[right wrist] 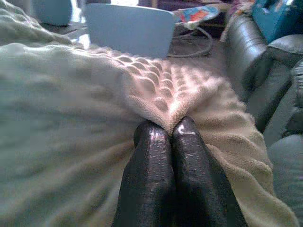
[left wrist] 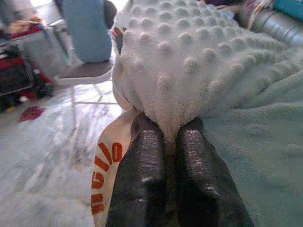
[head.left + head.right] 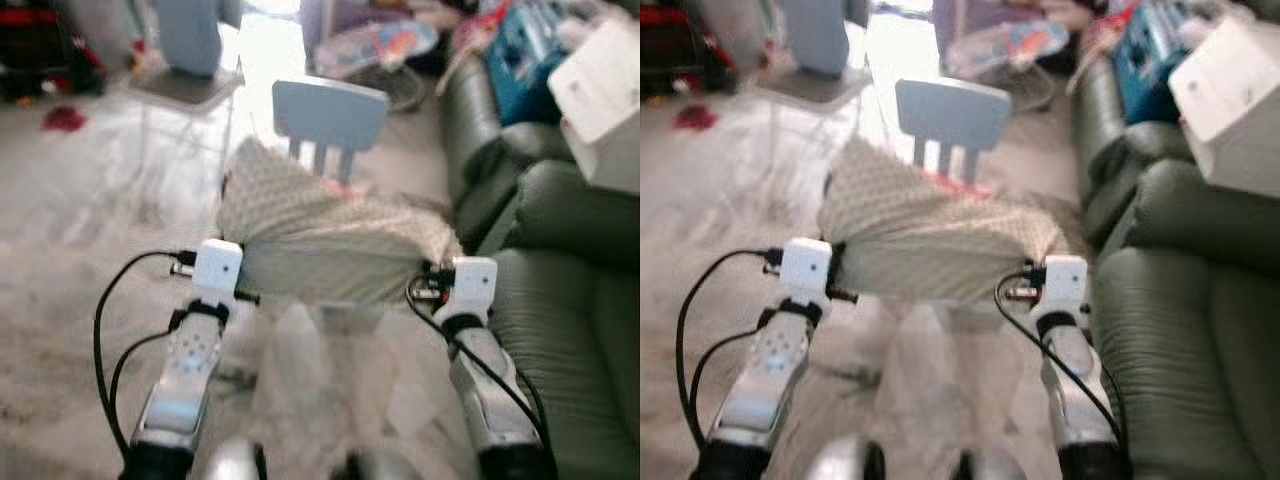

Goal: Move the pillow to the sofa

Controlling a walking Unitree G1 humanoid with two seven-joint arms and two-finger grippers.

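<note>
Both the left gripper (image 2: 165, 137) and right gripper (image 1: 169, 126) pinch the pillow (image 3: 330, 235) with closed fingers. Keep both ends level while swinging toward the sofa (image 3: 570, 330).

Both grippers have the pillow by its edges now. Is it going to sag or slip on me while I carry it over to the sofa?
Likely floppy: the pillow droops between the left gripper and right gripper, each shut on a pinch of cover. Probably light, since two small pinches hold it up. Slip seems unlikely given the nubby, fleecy fabric, but a pinched fold could tug free, so swing gently toward the sofa.
</note>
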